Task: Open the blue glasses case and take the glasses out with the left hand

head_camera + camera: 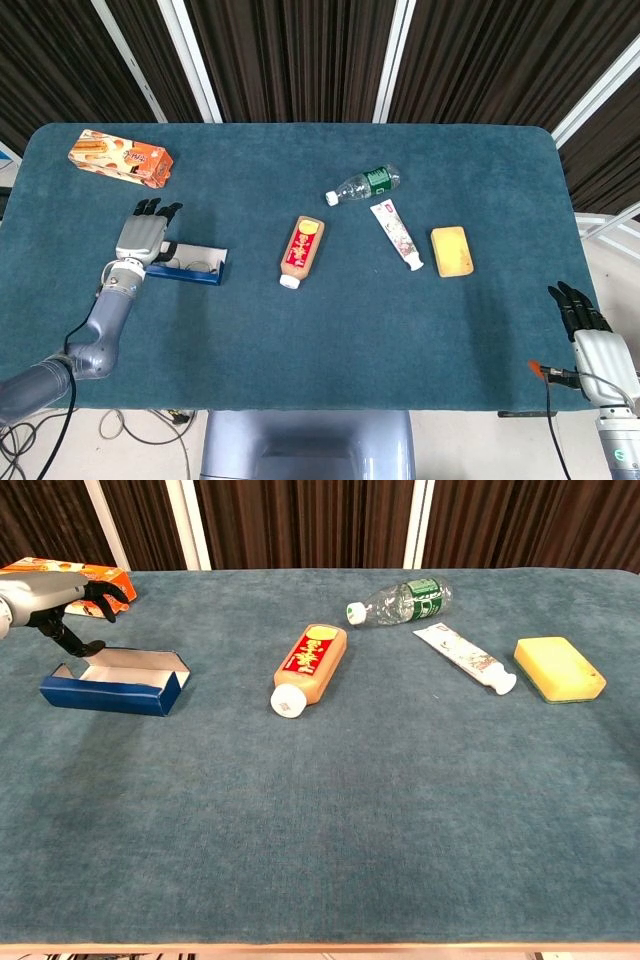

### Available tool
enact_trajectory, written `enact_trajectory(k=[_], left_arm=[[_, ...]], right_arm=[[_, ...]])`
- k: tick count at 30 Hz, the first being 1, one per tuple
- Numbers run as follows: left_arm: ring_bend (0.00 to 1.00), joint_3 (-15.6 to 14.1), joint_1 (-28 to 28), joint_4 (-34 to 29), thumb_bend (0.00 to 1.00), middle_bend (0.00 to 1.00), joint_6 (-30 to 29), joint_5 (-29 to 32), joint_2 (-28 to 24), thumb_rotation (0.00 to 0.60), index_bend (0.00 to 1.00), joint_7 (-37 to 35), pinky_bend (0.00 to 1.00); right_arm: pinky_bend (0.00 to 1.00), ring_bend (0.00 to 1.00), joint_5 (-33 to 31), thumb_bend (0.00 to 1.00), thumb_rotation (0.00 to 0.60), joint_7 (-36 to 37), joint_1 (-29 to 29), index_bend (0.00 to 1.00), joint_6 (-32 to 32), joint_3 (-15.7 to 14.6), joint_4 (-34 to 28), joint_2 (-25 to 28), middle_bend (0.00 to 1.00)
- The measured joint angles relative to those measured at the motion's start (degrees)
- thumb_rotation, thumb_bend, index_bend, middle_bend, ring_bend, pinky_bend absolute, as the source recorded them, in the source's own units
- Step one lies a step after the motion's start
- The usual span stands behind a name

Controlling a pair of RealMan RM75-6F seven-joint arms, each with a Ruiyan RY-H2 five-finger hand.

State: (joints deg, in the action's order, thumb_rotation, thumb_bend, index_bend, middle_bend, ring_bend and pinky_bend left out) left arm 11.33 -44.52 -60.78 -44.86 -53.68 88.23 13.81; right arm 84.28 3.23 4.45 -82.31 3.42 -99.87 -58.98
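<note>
The blue glasses case [186, 278] [108, 694] lies at the table's left with its lid swung open, showing a white inside. In the head view thin dark glasses [192, 265] seem to lie in it; the chest view does not show them. My left hand [141, 240] [58, 598] hovers over the case's far left end, fingers loosely spread, thumb pointing down toward the rim, holding nothing. My right hand [592, 338] hangs off the table's right front corner with fingers extended and empty.
An orange biscuit box [120, 158] [30, 566] lies just behind my left hand. Mid-table are a sauce bottle [302, 250] [312, 663], a water bottle [365, 184] [405, 600], a toothpaste tube [397, 235] [465, 658] and a yellow sponge [452, 250] [560, 668].
</note>
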Motion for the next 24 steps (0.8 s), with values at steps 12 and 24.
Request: enact_trajectory(k=[12,24], left_arm=[[0.0,-1.41,4.53,-15.57,0.35,0.16,-5.58,-3.66,-8.72,0.6,0.09,-0.76,0.09],[0.74,-6.04,8.61,-28.15,0.36,0.86,-9.08,-6.14,-18.44,0.6,0.1,4.31,0.83]], right_arm=[[0.19,0.0,0.47,0.16,0.6,0.49,-0.19,0.0,-0.41,-0.08,0.15,0.18,0.0],[0.19,0.0,1.24,0.16,0.6,1.01,-0.26,0.0,-0.64,-0.29,0.16,0.34,0.0]])
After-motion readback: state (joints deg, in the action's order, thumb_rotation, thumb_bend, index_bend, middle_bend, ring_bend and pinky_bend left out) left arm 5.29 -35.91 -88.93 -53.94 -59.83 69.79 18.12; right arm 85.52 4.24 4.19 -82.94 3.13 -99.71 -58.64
